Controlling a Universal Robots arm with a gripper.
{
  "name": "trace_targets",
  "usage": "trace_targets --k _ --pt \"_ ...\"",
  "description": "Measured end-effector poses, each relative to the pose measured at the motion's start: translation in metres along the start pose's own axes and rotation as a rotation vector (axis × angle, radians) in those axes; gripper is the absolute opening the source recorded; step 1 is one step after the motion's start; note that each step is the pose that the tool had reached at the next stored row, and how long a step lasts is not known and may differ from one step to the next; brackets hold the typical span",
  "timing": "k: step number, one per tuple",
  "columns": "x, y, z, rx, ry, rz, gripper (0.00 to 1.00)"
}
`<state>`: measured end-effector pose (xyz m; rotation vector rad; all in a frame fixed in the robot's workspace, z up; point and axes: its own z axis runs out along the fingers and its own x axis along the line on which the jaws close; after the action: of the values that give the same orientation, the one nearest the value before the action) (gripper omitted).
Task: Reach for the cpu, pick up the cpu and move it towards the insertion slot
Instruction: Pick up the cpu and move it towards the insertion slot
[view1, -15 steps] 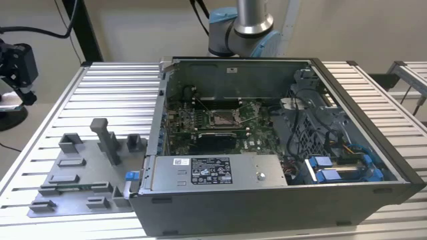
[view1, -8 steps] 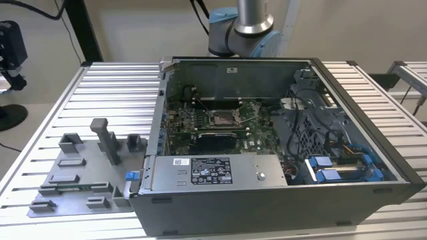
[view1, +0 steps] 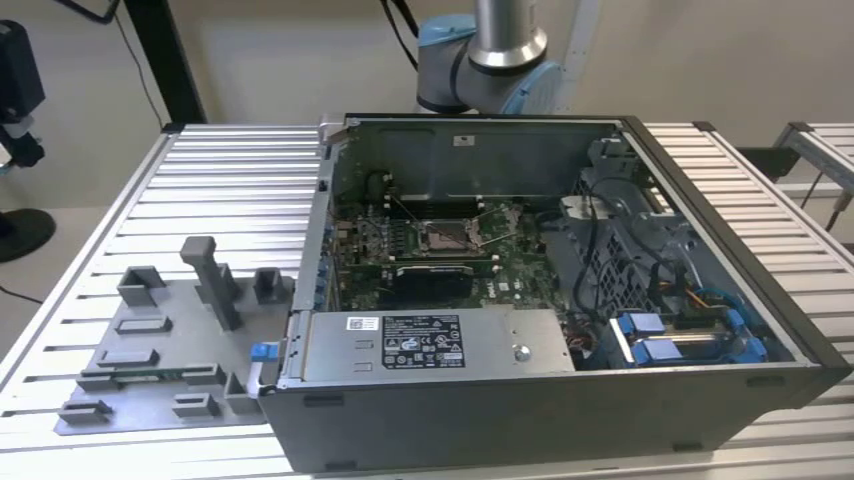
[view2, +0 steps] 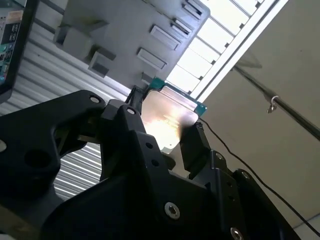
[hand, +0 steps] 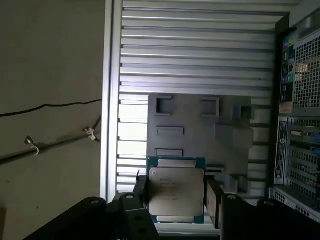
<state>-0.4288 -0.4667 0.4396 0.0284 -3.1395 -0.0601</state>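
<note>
Two fingers (hand: 213, 202) clamp the cpu (hand: 176, 192) by opposite edges, above the grey fixture plate (hand: 200, 125) on the desk (hand: 200, 55); we judge it best carried level, firmly gripped, toward the insertion slot (view1: 445, 237).

No legible text. Print on white printed label (view1: 422, 343), grey metal power-supply cover (view1: 534, 325): too small. Faint markings on silver-topped square cpu (hand: 176, 195): unreadable.
</note>
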Motion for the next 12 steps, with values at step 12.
trace_targets --k 12 --pt "0.0001 0.0 0.0 0.0 0.0008 0.0 0.0"
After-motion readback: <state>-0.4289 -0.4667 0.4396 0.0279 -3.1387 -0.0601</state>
